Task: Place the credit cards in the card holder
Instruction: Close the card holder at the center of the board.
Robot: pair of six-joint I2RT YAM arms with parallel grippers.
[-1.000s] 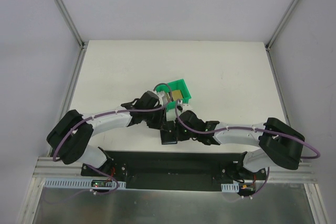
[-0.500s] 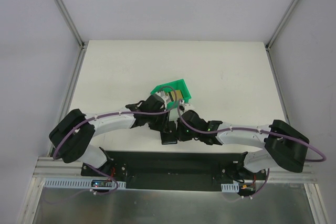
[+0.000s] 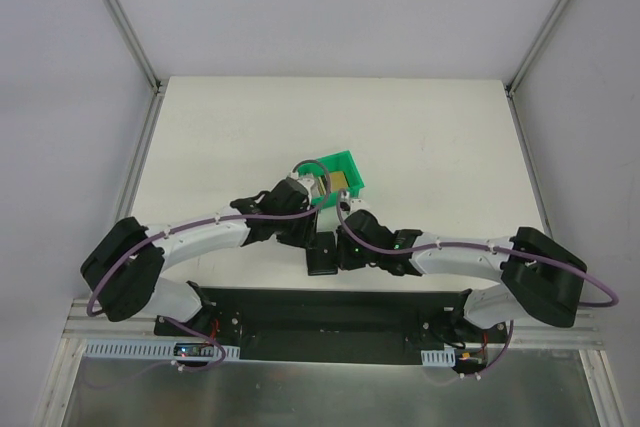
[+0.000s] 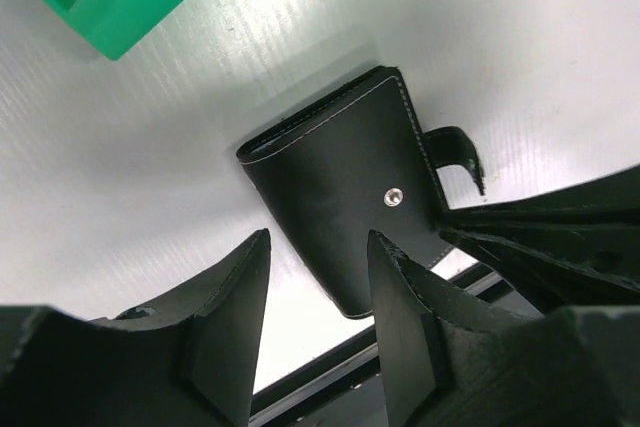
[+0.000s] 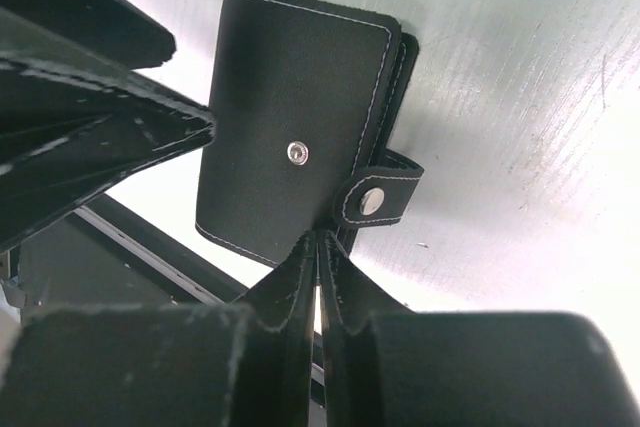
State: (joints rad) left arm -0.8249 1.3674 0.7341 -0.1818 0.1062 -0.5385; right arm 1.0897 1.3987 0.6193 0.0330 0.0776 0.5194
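Leftward and lower is where the left arm's elbow has slid in the overhead view, while the wallet [image 3: 322, 255] has stayed at bottom centre of the table [image 3: 430, 147]. It lies folded, tab [image 5: 377, 197] unsnapped. The left gripper [image 4: 318, 247] hangs over it, fingers spread, holding nothing. The right gripper [image 5: 318, 242] is clenched at the wallet's edge beside the tab — whether it pinches a layer I cannot tell. The cards [image 3: 341, 180] wait in the green bin [image 3: 330, 165]. Best now: catch only the top cover and lift slowly — back kept pinned.

White table [image 3: 430, 137], green bin [image 3: 342, 167] near ctr, black card holder [image 3: 322, 257] folded, flat, just nearer, by near edge.
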